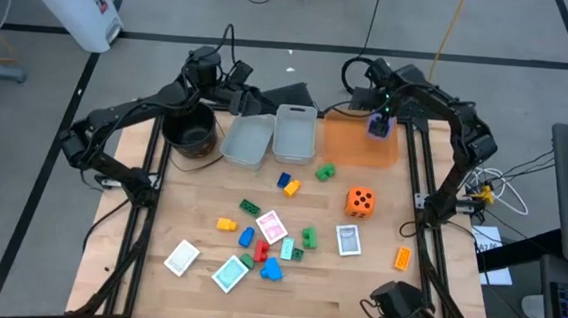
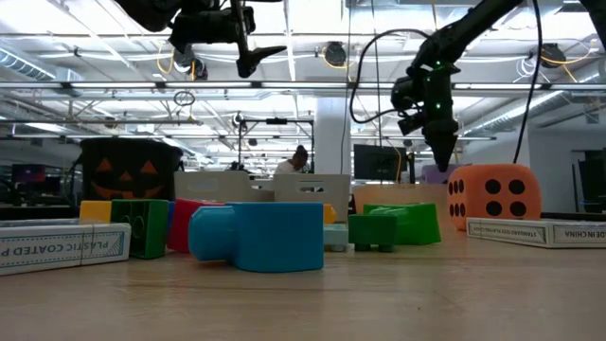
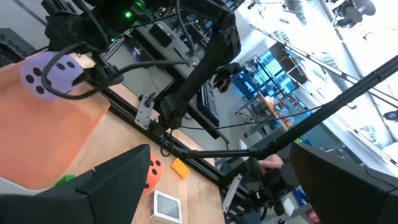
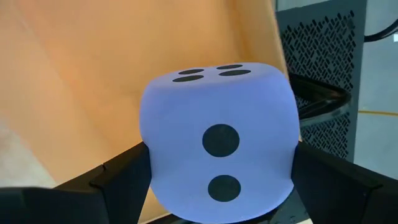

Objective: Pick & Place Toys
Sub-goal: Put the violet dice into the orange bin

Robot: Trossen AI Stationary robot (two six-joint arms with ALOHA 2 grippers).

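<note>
My right gripper [image 1: 379, 116] hangs over the flat orange tray [image 1: 355, 144] at the table's far right, shut on the purple die [image 4: 217, 137]. The die also shows in the left wrist view [image 3: 45, 71]. My left gripper [image 1: 287, 92] is open and holds nothing. It is held high and level above the far ends of the clear bins. The other toys lie on the table's middle: an orange die [image 1: 360, 200], several playing cards [image 1: 349, 240] and small coloured blocks [image 1: 271, 268]. My right gripper pinches the purple die between its two fingers [image 4: 118, 177], one on each of two opposite side faces [image 4: 152, 165]. The fingers come from above, pointing steeply down. The die sits straight in the hold over the orange tray. Whether its underside touches the tray I cannot tell.
Two clear bins [image 1: 248, 138] [image 1: 295, 132] stand side by side at the far middle. A round black pot [image 1: 188, 130] stands to their left. An orange block [image 1: 403, 256] lies near the right frame rail. Bare wood shows along the near edge.
</note>
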